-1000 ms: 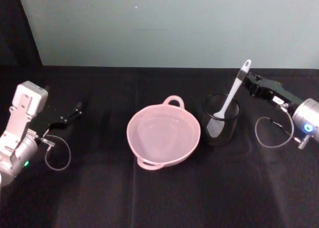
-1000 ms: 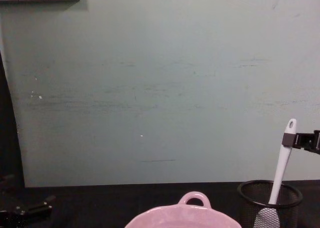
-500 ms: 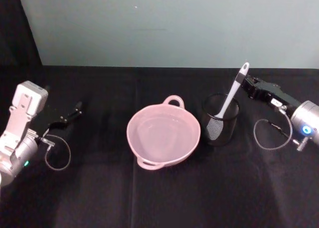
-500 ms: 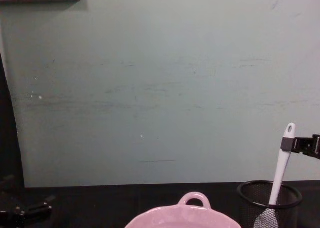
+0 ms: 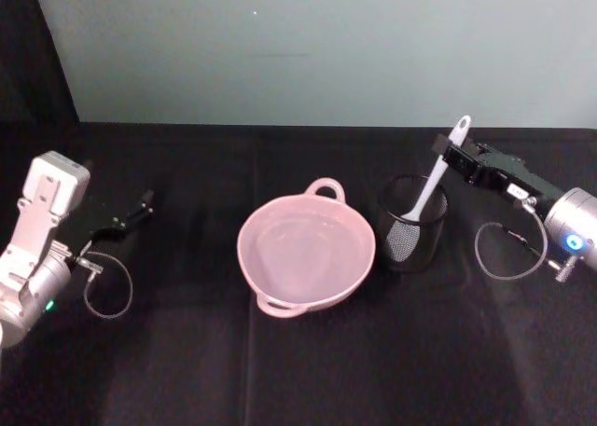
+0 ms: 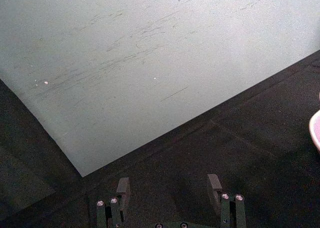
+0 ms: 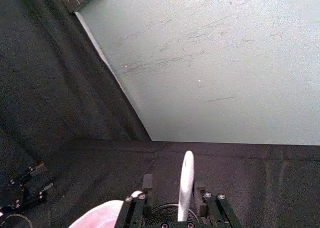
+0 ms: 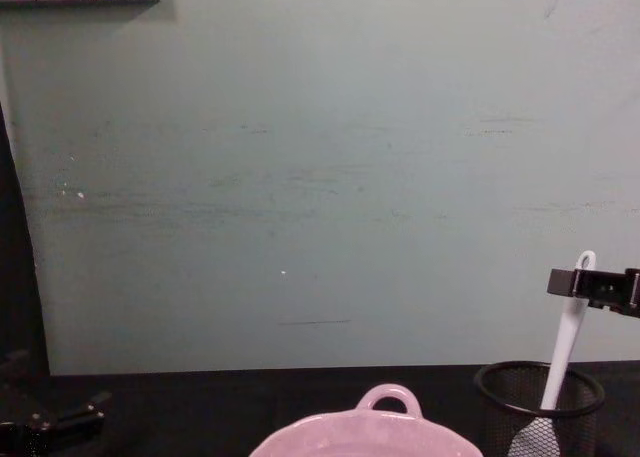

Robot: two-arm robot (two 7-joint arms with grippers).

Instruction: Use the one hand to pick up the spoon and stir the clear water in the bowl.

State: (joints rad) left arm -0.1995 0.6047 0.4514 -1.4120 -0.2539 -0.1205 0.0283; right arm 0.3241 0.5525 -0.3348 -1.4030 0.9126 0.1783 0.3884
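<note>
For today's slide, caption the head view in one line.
Right gripper straddles the spoon standing in the mesh cup beside the pink bowl.

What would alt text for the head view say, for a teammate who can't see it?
The right gripper brackets the upper handle of the white spoon, which stands in a black mesh cup beside the pink bowl on a black table. The left gripper rests open at the left.
</note>
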